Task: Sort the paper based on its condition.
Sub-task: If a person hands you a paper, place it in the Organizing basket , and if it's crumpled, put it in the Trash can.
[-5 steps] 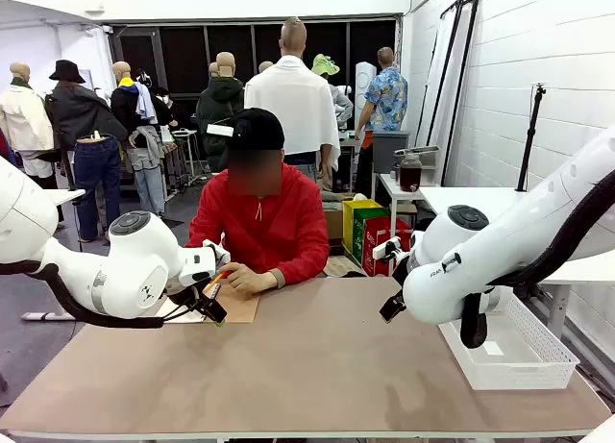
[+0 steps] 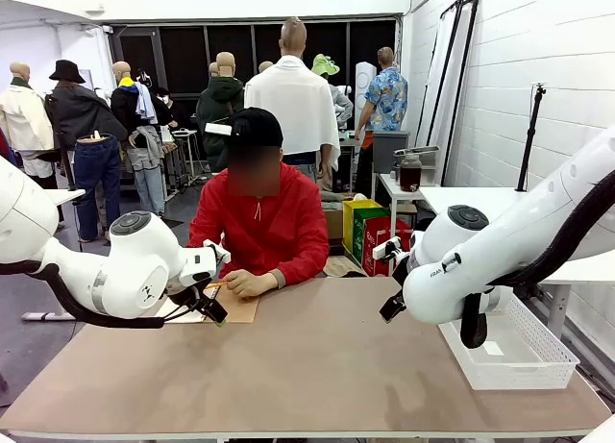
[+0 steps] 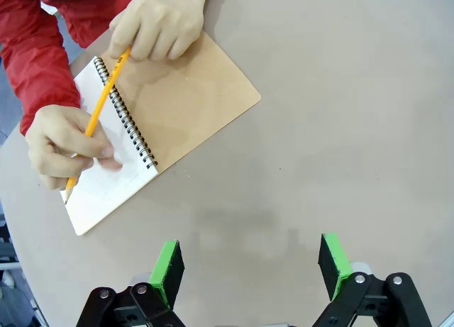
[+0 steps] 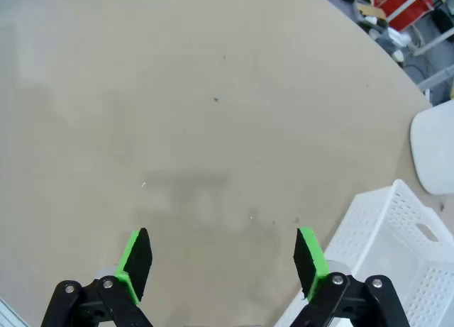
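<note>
Hovering the left gripper (image 3: 250, 262) over the light brown tabletop (image 3: 340, 128), with its green pads (image 3: 167, 267) spread wide and gripping nothing. Seeing, at about ten o'clock from it in the left wrist view, the spiral-bound notebook with brown kraft cover (image 3: 188, 100), lying open and flat. Finding the white paper page (image 3: 106, 189) there, at the eight o'clock side of the metal spiral, flat against the table. Seeing over that page one hand of the person (image 3: 67, 142), which is holding a yellow pencil (image 3: 108, 93). Seeing the other hand (image 3: 159, 25) hold the pencil's upper end over the cover, at twelve o'clock. Hanging the right gripper (image 4: 222, 259) wide open too and empty, over bare tabletop, with the white perforated plastic basket (image 4: 397, 228) at four o'clock.
</note>
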Robot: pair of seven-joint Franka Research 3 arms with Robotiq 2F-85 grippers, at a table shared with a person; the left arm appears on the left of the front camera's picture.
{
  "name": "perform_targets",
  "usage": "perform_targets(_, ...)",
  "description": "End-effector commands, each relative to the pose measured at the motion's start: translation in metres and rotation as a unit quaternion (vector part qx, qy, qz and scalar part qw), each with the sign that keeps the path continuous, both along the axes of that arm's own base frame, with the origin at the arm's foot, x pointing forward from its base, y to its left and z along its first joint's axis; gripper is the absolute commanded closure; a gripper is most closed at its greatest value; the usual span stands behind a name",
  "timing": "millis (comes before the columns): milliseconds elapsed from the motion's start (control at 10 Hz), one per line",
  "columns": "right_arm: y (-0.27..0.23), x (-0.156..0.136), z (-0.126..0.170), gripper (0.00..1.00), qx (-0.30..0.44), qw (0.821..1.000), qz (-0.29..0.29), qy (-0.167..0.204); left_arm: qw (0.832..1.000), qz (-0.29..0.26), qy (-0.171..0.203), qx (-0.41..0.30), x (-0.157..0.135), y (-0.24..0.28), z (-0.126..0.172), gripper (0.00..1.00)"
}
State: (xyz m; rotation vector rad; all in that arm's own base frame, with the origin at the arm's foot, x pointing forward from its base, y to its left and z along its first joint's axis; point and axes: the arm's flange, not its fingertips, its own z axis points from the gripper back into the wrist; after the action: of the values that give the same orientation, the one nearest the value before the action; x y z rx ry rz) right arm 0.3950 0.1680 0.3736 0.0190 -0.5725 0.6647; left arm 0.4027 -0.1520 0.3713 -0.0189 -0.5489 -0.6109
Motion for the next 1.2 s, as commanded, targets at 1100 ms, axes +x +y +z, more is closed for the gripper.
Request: perform_targets(1100,-0.0001,0.0000,0.0000,0.00,0.000,1.000,0.000,0.000,1.000,0.001,0.000,-0.001,0.0004,0.0012,0.0001,0.00)
